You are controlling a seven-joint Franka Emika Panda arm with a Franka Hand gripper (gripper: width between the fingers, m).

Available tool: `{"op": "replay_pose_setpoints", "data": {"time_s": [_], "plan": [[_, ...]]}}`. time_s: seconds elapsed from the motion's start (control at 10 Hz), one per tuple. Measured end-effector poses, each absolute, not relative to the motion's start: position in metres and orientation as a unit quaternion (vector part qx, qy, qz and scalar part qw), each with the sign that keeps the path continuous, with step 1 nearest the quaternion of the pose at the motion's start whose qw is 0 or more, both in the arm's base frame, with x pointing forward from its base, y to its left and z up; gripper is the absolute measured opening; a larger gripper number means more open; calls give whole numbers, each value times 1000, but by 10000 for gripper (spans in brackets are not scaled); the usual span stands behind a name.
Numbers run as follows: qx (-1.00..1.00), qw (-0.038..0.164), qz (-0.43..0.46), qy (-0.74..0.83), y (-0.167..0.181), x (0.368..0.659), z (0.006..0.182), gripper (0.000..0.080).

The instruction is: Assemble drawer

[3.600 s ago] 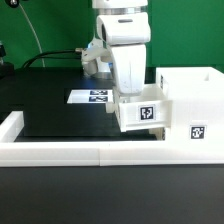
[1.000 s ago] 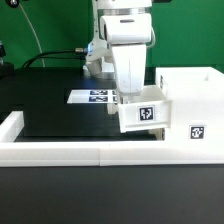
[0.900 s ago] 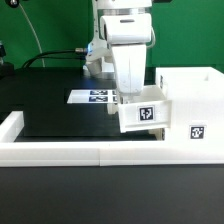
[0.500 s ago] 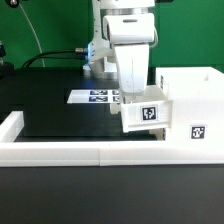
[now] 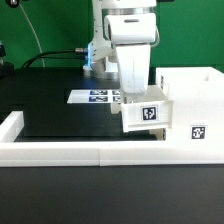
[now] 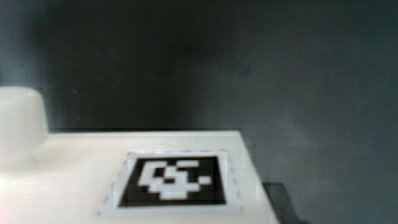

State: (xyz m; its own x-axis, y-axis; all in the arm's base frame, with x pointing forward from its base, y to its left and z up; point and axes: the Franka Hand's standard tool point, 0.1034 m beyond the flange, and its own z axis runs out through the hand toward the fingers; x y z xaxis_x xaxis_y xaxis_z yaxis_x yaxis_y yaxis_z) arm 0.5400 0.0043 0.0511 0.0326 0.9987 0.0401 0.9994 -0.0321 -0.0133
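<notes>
The tall white housing (image 5: 190, 105) of the drawer stands at the exterior view's right, with a tag on its front. A small white tray (image 5: 146, 114) with a tag sits against the housing's left side. My gripper (image 5: 134, 93) comes straight down onto the tray, and its fingertips are hidden behind the tray's wall. In the wrist view the tray's tagged face (image 6: 175, 176) fills the lower part, with one white finger (image 6: 279, 201) beside it. The gripper appears shut on the tray. No second tray is in view.
The marker board (image 5: 95, 97) lies on the black tabletop behind the tray. A low white rail (image 5: 60, 152) edges the table's front and left. A blurred white rounded shape (image 6: 18, 120) shows in the wrist view.
The arm and the tray have shifted slightly toward the exterior view's right, closer against the housing.
</notes>
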Motion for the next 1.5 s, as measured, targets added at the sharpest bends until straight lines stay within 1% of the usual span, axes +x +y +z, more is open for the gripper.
{"op": "replay_pose_setpoints", "data": {"time_s": [0.2,0.4,0.9,1.5], "plan": [[-717,22,-5,-696,4,541,52,44],[-717,31,7,-697,3,542,51,44],[-713,28,8,-701,2,543,51,44],[-690,15,4,-724,-3,545,51,44]]}}
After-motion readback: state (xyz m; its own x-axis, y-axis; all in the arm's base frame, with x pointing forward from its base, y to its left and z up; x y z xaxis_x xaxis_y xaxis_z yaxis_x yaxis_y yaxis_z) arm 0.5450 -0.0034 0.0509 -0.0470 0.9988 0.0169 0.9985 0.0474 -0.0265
